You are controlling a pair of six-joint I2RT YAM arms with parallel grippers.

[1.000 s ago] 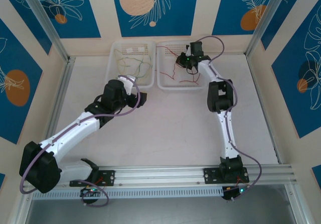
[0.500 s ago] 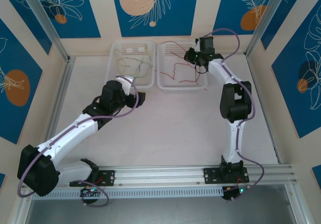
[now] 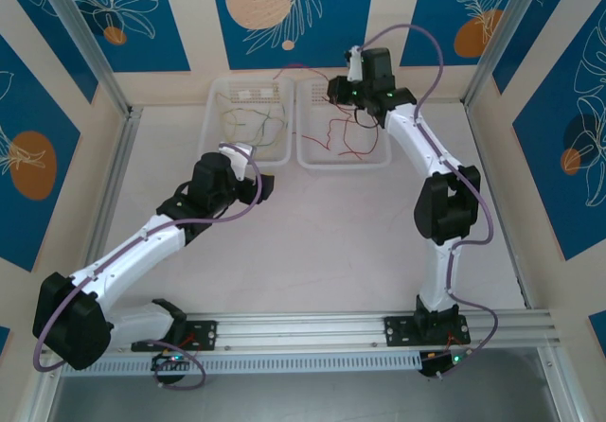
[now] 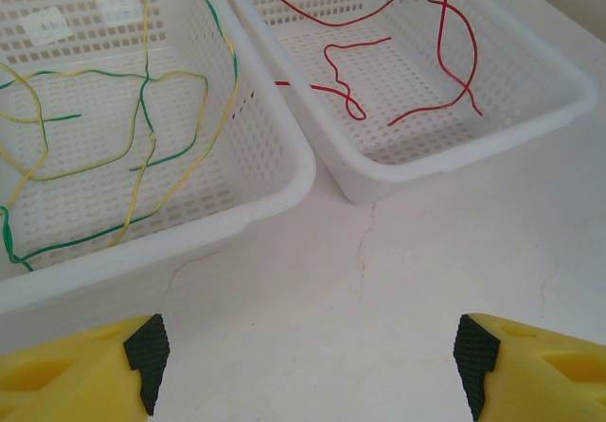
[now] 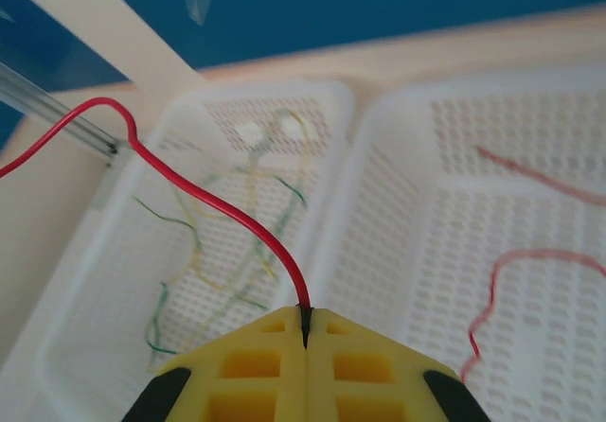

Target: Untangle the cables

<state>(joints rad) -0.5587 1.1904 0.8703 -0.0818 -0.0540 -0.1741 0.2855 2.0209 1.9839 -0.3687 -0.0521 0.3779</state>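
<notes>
My right claw [image 5: 305, 332] is pinched on one red cable [image 5: 218, 209]. Its long line goes from my claw up and left, over the left basket [image 4: 284, 171] of yellow and green cables [image 4: 142, 110]. More red cables [image 4: 352, 100] curl in the right basket [image 4: 445, 171] at the far edge of the counter [image 4: 398, 280]. My left claw [image 4: 303, 365] is wide apart.

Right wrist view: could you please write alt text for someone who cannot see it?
The shut right tool pinches a red cable that arcs up and left over a white basket of yellow-green cables. A second basket at right holds more red cables.
</notes>
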